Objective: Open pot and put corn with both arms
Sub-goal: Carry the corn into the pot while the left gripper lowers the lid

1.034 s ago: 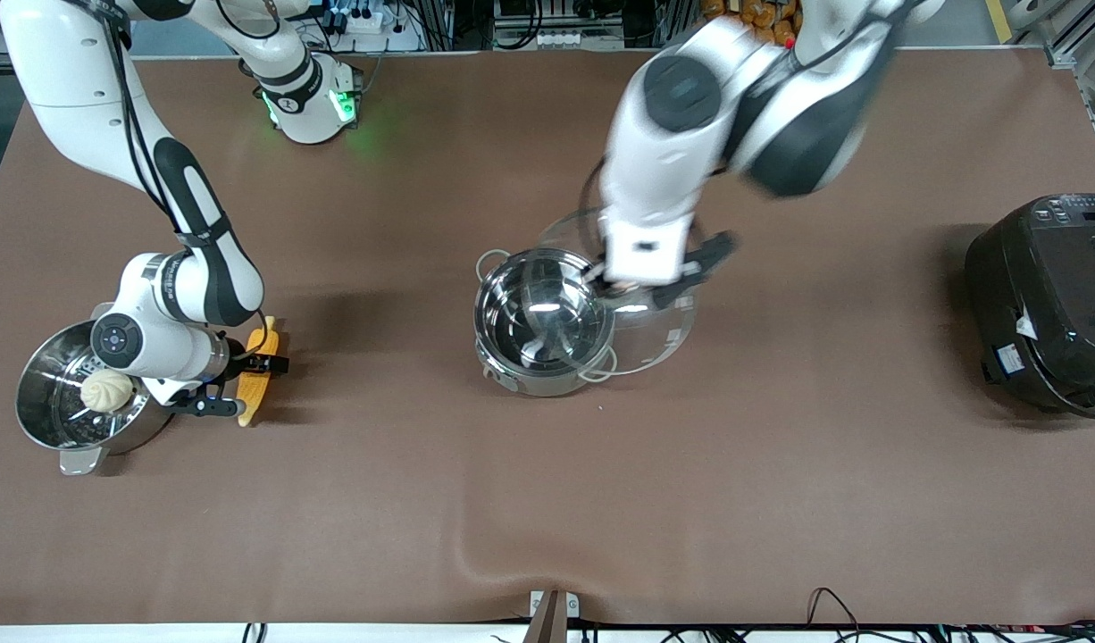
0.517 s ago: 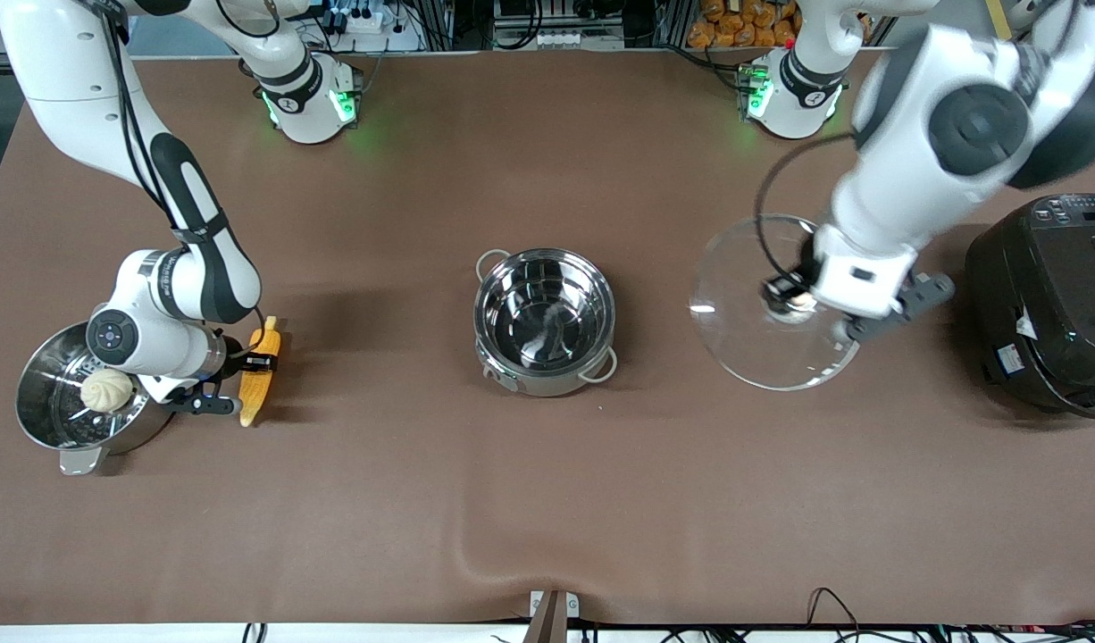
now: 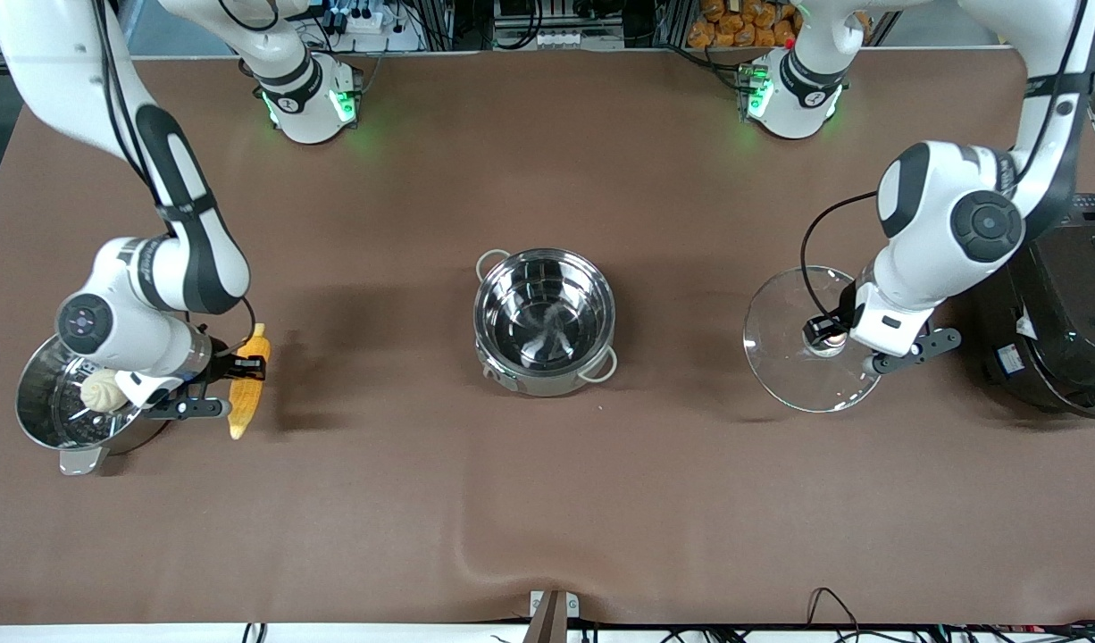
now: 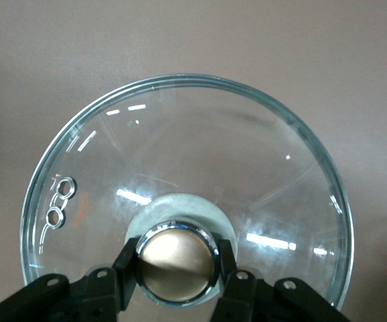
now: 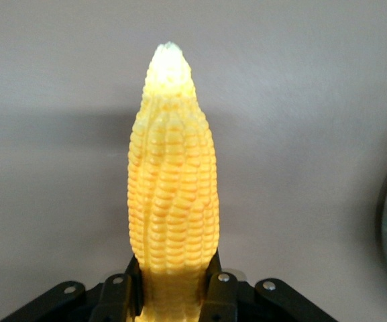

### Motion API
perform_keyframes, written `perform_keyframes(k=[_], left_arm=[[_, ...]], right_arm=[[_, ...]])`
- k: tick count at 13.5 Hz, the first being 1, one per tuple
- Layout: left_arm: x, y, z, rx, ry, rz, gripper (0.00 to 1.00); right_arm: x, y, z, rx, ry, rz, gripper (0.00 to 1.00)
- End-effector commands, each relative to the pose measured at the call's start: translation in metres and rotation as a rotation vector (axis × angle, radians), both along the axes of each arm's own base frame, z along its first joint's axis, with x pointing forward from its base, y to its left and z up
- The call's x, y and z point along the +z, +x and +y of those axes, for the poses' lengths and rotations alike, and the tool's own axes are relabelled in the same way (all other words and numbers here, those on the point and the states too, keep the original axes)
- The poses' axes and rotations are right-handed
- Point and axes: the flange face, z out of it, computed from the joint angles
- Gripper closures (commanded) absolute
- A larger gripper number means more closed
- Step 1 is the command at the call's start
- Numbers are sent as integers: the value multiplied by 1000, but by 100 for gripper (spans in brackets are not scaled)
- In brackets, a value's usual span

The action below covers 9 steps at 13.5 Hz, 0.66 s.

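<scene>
The shiny steel pot [image 3: 544, 320] stands open at the table's middle, its smooth inside bare. My left gripper [image 3: 824, 338] is shut on the chrome knob [image 4: 178, 264] of the round glass lid [image 3: 808, 341], held over the table beside the black rice cooker; the lid [image 4: 186, 168] fills the left wrist view. My right gripper [image 3: 244, 368] is shut on the thick end of the yellow corn [image 3: 246, 382] and holds it just above the table beside the steamer pot. In the right wrist view the corn [image 5: 173, 201] points away from the fingers [image 5: 214, 282].
A steel steamer pot [image 3: 43, 427] with a white bun [image 3: 106, 390] in it stands at the right arm's end. A big black rice cooker [image 3: 1061, 321] stands at the left arm's end. Bare brown mat surrounds the pot.
My left gripper carried the glass lid off the pot toward the rice cooker and lower. My right gripper closed on the corn and raised it slightly off the table.
</scene>
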Motion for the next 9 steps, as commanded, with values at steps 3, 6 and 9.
perform_keyframes(k=[3,6,9], left_arm=[[-82,-21,63,-83,23,-86,100],[-117,-26,64,-105,18,-84,100],[-121,-28,63,-105,16,-74,96]], right_arm=[[88,18,101,175,16,16,100],[94,2,193,313,19,-7,100],[111,-29,299,496,4,-62,100]])
